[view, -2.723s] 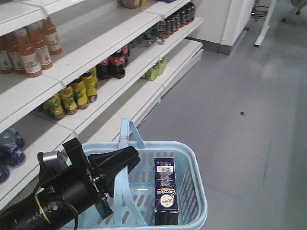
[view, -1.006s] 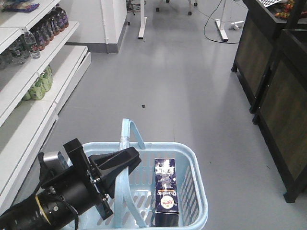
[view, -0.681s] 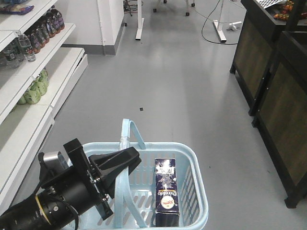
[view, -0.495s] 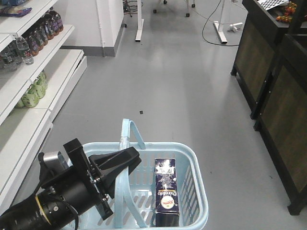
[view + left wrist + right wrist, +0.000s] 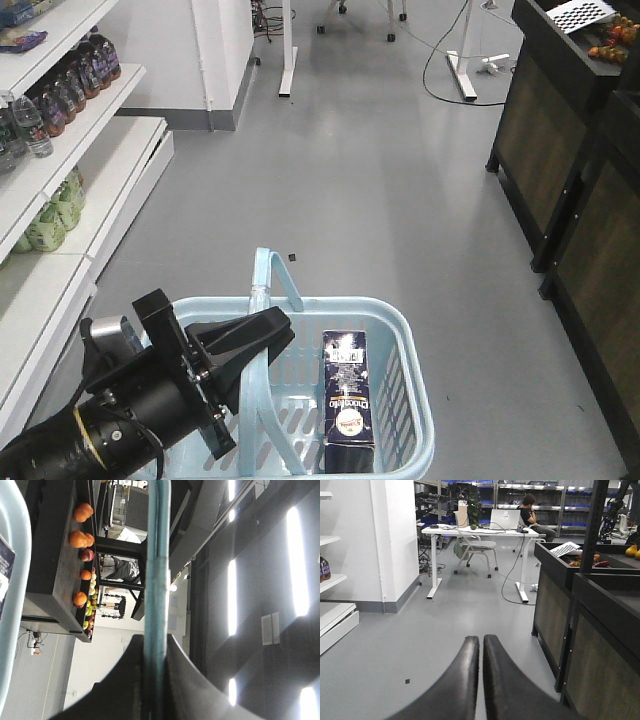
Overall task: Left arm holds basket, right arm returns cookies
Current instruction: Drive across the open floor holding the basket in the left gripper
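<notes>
**Holding the basket by one handle, cookie box inside**

Starting with the big stuff: grey shop floor [image 5: 400, 180] fills most of the front view. White shelving [image 5: 70, 185] runs down the left side, with dark drink bottles [image 5: 70, 90] on an upper shelf and green ones [image 5: 45, 215] lower down. On the right is a dark wooden display stand [image 5: 560, 150] with some fruit [image 5: 610, 40] on top.

The light blue basket [image 5: 412, 400] sits at the bottom of the frame, off the floor. One swing handle [image 5: 262, 290] is raised straight up.

The left arm [image 5: 120, 410] comes in from the lower left. Its gripper [image 5: 268, 335] is clenched on that handle. The left wrist view backs this up: the blue bar [image 5: 156, 555] runs right between the two black fingers [image 5: 182, 680], which press on it from both sides.

The cookies [image 5: 347, 400] are in the basket, in the right half. That's right of the raised handle and close along the right wall. The navy box has its long face up, with the white barcode label at the far end and the round logo nearer the camera. I can't tell if it lies flat or leans on the wall.

The right gripper [image 5: 481, 640] only shows in its own wrist view. Its fingers are pressed together with nothing in them, and it points out over the floor.

Smallest thing: a little dark speck [image 5: 291, 258] on the floor just past the basket.
</notes>
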